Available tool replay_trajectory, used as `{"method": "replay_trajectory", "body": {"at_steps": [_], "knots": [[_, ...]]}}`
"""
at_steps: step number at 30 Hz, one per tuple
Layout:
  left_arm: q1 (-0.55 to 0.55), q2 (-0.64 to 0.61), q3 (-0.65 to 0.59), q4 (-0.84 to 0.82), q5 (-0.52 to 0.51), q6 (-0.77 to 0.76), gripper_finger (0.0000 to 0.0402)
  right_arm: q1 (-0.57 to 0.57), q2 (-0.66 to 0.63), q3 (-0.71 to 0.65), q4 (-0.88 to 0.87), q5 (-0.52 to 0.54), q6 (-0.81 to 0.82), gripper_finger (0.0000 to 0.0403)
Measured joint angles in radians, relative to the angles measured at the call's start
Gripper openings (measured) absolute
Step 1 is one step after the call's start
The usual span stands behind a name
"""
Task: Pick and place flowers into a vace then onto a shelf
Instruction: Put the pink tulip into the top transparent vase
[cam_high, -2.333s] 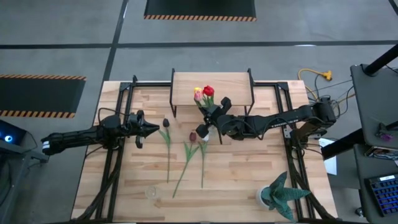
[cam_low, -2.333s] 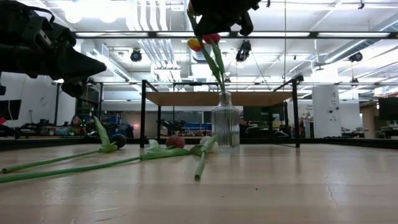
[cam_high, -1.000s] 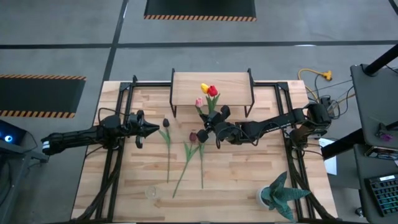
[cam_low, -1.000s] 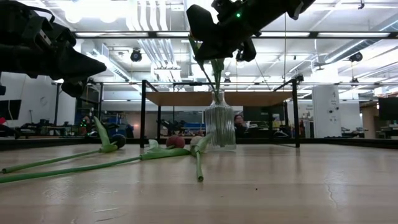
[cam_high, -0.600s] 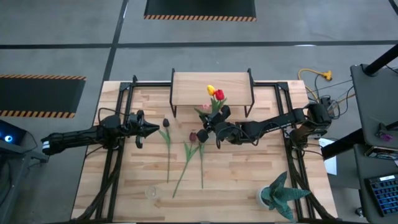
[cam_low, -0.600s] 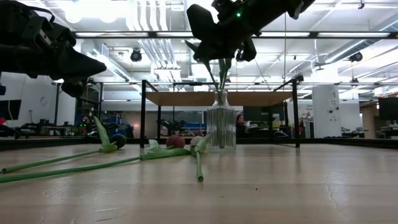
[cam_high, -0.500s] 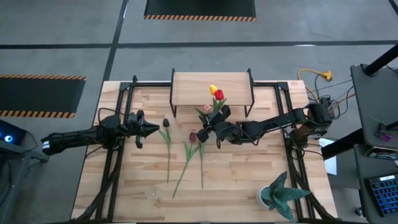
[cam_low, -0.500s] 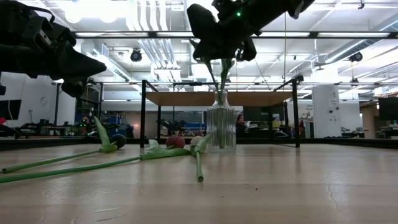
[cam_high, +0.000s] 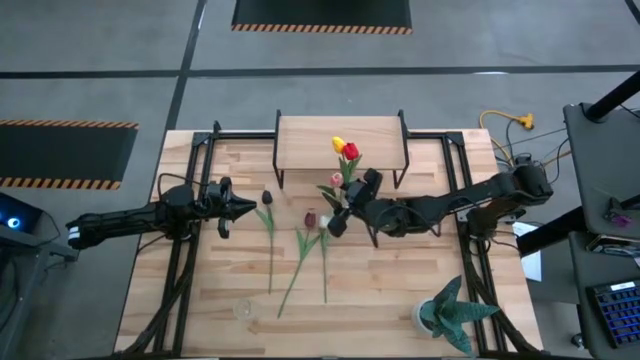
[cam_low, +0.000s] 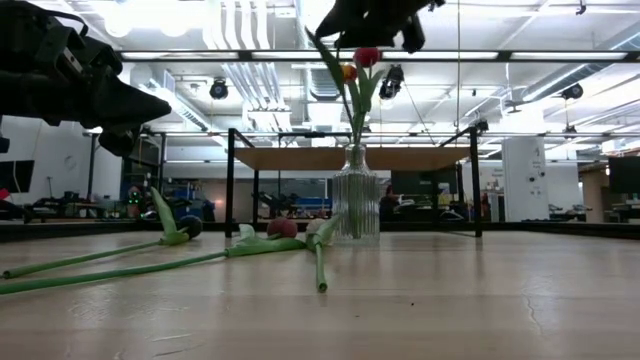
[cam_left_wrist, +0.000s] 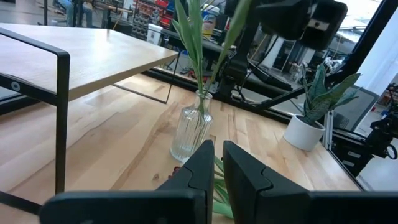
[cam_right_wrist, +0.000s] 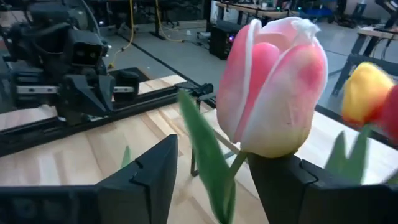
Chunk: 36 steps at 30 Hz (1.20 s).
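Tabletop (cam_high: 400, 290) of pale planks fills the middle of the high view, and the shelf (cam_high: 300, 135), a narrow light-wood board on black legs, stands at its 12 o'clock edge. The left arm reaches in from 9 o'clock and the left gripper (cam_high: 250, 208) hangs above the boards at about 9 o'clock from the table's middle, its fingers (cam_left_wrist: 208, 163) pressed together on nothing. The right arm comes in from 3 o'clock, and the right gripper (cam_high: 340, 215) sits near the centre, right over the glass vase (cam_low: 355, 205); its fingers (cam_right_wrist: 149, 180) stand parted, with a pink-and-white tulip (cam_right_wrist: 273, 90) between them, and whether they touch the bloom cannot be told. A spiky teal potted plant (cam_high: 452, 312) stands at 5 o'clock near the table's corner. The ribbed vase stands upright on the boards just in front of the shelf, at 6 o'clock from it, and holds three flowers: the pink one, a red tulip (cam_high: 351, 151) and a yellow tulip (cam_high: 339, 144), whose heads lean toward 12 o'clock over the shelf's front edge. More flowers (cam_high: 300, 255) lie flat on the boards at 7 o'clock from the vase, stems running toward 6 o'clock, among them a black tulip (cam_high: 267, 198) just beside the left gripper's tip.
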Motion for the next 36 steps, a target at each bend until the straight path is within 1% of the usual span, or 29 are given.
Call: {"method": "replay_trajectory", "body": {"at_steps": [6,14,17,22,25,30,36], "knots": [[0.0,0.0,0.0,-0.005,0.0,0.0,0.0017,0.04,-0.082,0.0,-0.096,0.004,0.019,0.0175],[0.0,0.0,0.0,-0.005,0.0,0.0,0.0017,0.13,-0.218,0.0,-0.352,0.005,0.281,0.0162],[0.0,0.0,0.0,-0.006,0.0,0.0,0.0017,0.172,-0.256,0.0,-0.382,0.004,0.319,0.0159],[0.0,0.0,0.0,-0.006,0.0,0.0,0.0017,0.218,-0.306,0.0,-0.385,0.006,0.305,0.0159],[0.0,0.0,0.0,-0.006,0.0,0.0,0.0017,0.212,-0.318,0.0,-0.383,0.008,0.278,0.0155],[0.0,0.0,0.0,-0.006,0.0,0.0,0.0017,0.186,-0.292,0.0,-0.375,0.004,0.254,0.0148],[0.0,0.0,0.0,-0.006,0.0,0.0,0.0017,0.159,-0.223,0.0,-0.34,-0.058,0.251,0.0147]]}}
